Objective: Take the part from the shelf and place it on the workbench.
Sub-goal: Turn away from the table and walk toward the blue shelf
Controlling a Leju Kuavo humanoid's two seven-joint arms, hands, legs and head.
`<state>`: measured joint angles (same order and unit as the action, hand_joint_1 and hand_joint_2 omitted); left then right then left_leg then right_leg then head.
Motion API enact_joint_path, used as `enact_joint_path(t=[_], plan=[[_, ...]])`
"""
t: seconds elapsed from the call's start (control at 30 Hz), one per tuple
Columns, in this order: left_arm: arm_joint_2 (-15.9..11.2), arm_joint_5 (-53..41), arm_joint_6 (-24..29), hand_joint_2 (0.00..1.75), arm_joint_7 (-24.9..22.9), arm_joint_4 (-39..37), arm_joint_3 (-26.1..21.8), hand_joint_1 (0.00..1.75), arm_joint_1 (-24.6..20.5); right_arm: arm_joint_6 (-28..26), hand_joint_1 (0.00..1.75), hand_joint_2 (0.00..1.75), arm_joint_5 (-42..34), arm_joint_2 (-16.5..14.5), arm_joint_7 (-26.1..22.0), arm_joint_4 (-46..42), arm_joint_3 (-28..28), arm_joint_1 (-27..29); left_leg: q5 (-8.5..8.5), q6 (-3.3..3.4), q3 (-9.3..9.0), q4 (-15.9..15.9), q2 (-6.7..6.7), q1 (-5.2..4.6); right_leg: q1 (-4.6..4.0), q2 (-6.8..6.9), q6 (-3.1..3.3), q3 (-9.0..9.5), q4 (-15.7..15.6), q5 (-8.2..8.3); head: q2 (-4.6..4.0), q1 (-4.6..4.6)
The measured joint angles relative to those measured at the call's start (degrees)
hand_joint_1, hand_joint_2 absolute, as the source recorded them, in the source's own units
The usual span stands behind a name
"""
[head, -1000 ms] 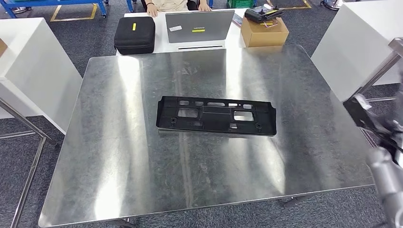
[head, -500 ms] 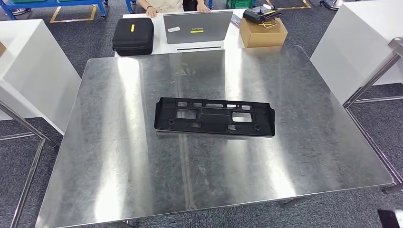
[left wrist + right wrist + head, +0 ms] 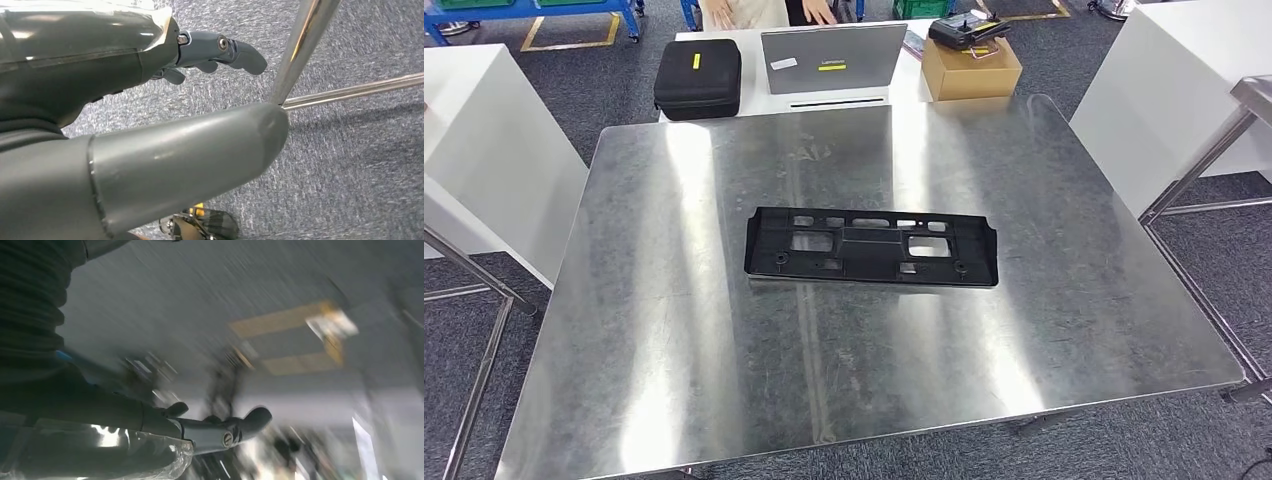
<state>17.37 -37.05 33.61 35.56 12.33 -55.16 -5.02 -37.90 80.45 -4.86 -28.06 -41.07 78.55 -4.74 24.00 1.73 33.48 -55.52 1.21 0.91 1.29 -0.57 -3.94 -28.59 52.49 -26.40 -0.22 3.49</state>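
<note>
The black plastic part [image 3: 871,246], a long flat plate with cut-outs, lies flat near the middle of the steel workbench [image 3: 724,350]. Nothing touches it. In the left wrist view my left hand [image 3: 125,75] hangs over grey carpet beside a chrome table leg [image 3: 300,45], thumb and fingers [image 3: 220,50] stretched out with nothing in them. The right wrist view is blurred by motion; my right hand [image 3: 150,430] shows there with fingers [image 3: 235,427] extended and nothing held.
Behind the workbench a white table carries a black case [image 3: 697,78], a laptop [image 3: 832,58] and a cardboard box [image 3: 970,68] with a controller [image 3: 967,30]; a person's hand [image 3: 819,10] rests there. White tables [image 3: 484,150] [image 3: 1164,90] flank both sides, and a metal frame [image 3: 1214,160] stands right.
My right arm, at the head view's right edge a second ago, has dropped out of that view. The camera has shifted slightly; the part has stayed put on the workbench.
</note>
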Motion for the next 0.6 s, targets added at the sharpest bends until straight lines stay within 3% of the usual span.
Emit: enact_joint_path(t=[0.13,0.33,0.6], plan=[[-0.04,-1.83,-0.7,0.0,-1.49,-0.2,0.42,0.0,0.07,0.4,0.0,1.75,1.97,-2.49,8.82,9.33,4.61,-0.85,0.0,-0.01,0.0,0.02,-0.02,0.02,-0.04,-0.02,0.01,0.29,0.05,-0.01,0.0,-0.02],[-0.67,-5.24,-4.33,0.0,-6.61,-0.7,2.35,0.0,0.22,4.2,0.0,1.75,7.38,-3.47,21.16,21.41,5.03,-1.44,0.07,-0.09,-0.11,0.03,-0.02,0.04,-0.05,-0.04,0.05,0.14,0.03,-0.05,0.0,-0.03],[-1.61,-8.06,-7.15,0.0,-11.87,-0.91,4.83,0.0,0.42,4.92,0.0,1.75,8.81,-4.15,24.75,26.61,3.36,-1.7,0.19,0.01,-0.16,-0.05,-0.01,-0.15,0.16,-0.04,0.04,0.21,-0.01,-0.04,0.0,-0.05]])
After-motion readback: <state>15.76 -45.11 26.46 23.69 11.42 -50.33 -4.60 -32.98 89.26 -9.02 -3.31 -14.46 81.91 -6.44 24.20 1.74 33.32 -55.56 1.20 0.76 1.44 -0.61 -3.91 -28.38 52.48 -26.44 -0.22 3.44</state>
